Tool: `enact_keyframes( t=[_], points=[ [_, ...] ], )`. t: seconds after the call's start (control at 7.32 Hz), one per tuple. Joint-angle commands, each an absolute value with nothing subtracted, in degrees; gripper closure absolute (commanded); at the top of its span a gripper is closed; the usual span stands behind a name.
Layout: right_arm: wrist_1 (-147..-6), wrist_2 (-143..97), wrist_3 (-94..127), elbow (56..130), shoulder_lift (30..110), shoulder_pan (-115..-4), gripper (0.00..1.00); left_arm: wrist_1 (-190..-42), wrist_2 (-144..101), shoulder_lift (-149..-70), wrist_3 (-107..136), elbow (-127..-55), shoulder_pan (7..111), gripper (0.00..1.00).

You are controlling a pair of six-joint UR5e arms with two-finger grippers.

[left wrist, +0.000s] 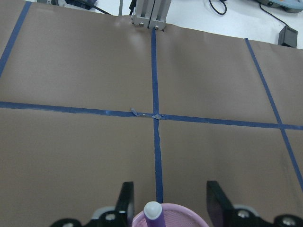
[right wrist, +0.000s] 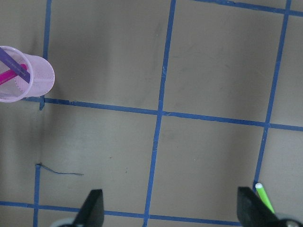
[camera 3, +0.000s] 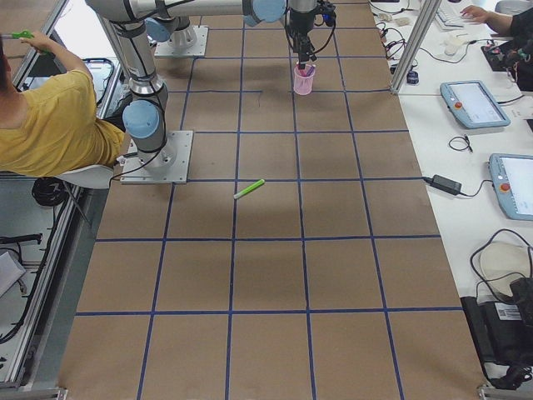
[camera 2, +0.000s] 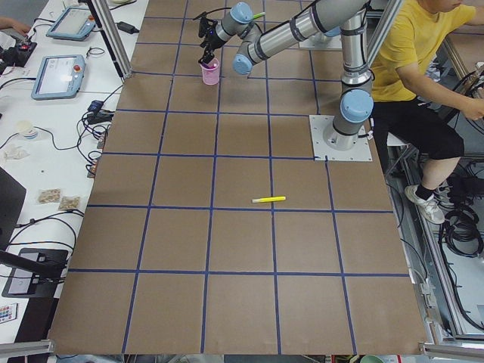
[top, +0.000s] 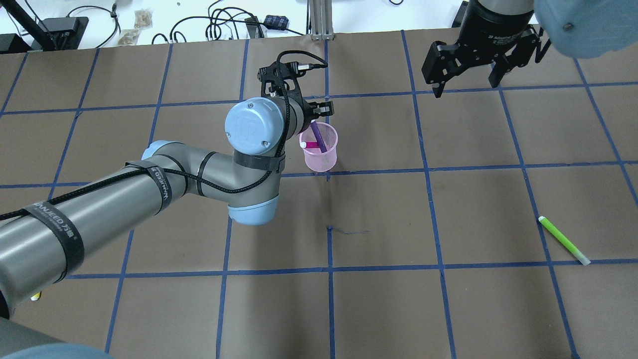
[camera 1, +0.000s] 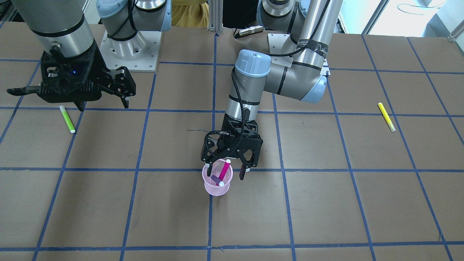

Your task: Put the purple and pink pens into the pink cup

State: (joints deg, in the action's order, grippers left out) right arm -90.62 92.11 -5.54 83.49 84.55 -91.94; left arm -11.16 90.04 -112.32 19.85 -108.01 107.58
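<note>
Left gripper: jaws spread, holding nothing, straddling the rim of the translucent pink mesh cup. The slim purple pen and magenta-pink pen both lean inside. I'd lift straight up, clear of the pen tips. Right gripper: agape, empty, well apart.

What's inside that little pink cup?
Two pens stand tilted inside the pink cup: a purple pen and a pink pen. The cup's floor and the pens' lower tips cannot be made out.

Brown table, blue tape grid; white side bench with cables, tablets; aluminium posts.
</note>
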Motion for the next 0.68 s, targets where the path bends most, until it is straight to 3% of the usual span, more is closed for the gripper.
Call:
enact_keyframes(
  t=[0.0,0.27,0.55],
  points=[
    [-90.6,92.1,-5.5,83.5,84.6,-91.9,0.00,-28.4,90.1,-108.2,19.5,-102.3,107.3,0.00],
    [-90.6,92.1,-5.5,83.5,84.5,-91.9,0.00,-61.7,88.4,-104.3,11.3,-91.6,102.9,0.00],
    [-90.7,92.1,-5.5,83.5,84.5,-91.9,0.00,-73.9,89.3,-98.6,5.2,-90.2,98.9,0.00]
  ],
)
